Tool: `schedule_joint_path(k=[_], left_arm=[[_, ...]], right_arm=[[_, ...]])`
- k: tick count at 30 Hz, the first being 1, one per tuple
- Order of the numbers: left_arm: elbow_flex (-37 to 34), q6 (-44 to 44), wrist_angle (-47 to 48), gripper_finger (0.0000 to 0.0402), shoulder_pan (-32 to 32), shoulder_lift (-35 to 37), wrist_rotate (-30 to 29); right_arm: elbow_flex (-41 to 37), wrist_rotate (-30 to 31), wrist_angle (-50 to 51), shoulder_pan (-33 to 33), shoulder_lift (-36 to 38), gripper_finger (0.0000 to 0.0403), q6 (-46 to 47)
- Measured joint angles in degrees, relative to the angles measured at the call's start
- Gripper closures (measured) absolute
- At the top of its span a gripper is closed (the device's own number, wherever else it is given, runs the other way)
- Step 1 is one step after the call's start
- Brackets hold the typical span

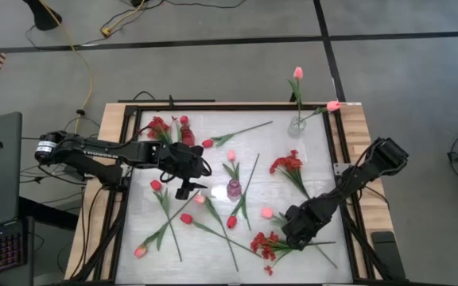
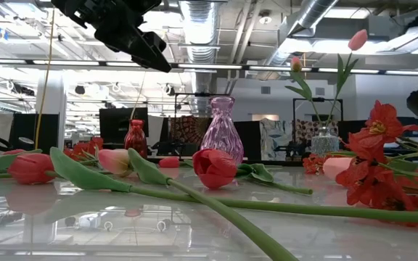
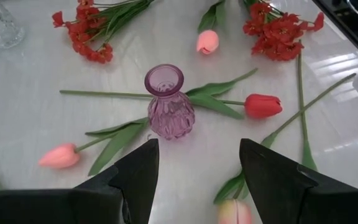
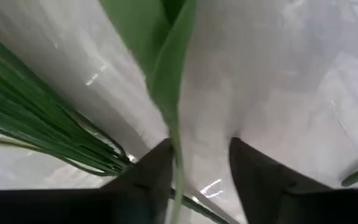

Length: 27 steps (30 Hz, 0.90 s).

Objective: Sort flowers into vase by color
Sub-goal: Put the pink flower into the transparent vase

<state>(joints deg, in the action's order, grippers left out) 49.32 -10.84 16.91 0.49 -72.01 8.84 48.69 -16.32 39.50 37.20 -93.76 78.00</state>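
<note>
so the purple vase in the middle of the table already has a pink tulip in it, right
Not quite: the purple vase in the middle of the table is empty. The left wrist view looks into its open mouth and shows no stem there; a pink tulip lies on the table beside it.

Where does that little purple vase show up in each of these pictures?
High view: the purple vase stands mid-table, just right of the left gripper.
Low view: vase at centre, upright, behind a red tulip.
Left wrist view: vase at centre, ahead of the open fingers.
Right wrist view: not in it; only green stems and the table.
Shared landmark: the red tulip lying beside the vase.
</note>
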Motion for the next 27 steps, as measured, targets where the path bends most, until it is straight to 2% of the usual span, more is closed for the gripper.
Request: schedule_joint_path(k=[7, 9, 12, 17, 21, 27], left_arm=[[0.0, -0.8, -0.6, 0.0189, 0.0, 0.0, -0.1], [0.0, -0.8, -1.0, 0.0189, 0.0, 0.0, -0.1], [0.0, -0.7, -1.1, 0.0189, 0.0, 0.0, -0.1], [0.0, 0.3, -1.1, 0.0189, 0.0, 0.0, -0.2], [0.0, 1.1, -1.1, 0.0189, 0.0, 0.0, -0.3], [0.0, 1.2, -2.6, 0.0189, 0.0, 0.0, -1.2]], right_arm=[[0.0, -0.1, -1.5, 0.4, 2.9, 0.0378, 1.5], [0.0, 1.0, -1.1, 0.3, 4.9, 0.0383, 1.5], [0.0, 7.0, -1.0, 0.3, 9.0, 0.0367, 1.5], [0.0, 23.2, 0.3, 0.3, 18.2, 0.0374, -1.7], [0.0, 41.1, 1.1, 0.3, 25.7, 0.0383, -9.4], [0.0, 70.4, 1.5, 0.0, 33.6, 0.0368, -23.8]])
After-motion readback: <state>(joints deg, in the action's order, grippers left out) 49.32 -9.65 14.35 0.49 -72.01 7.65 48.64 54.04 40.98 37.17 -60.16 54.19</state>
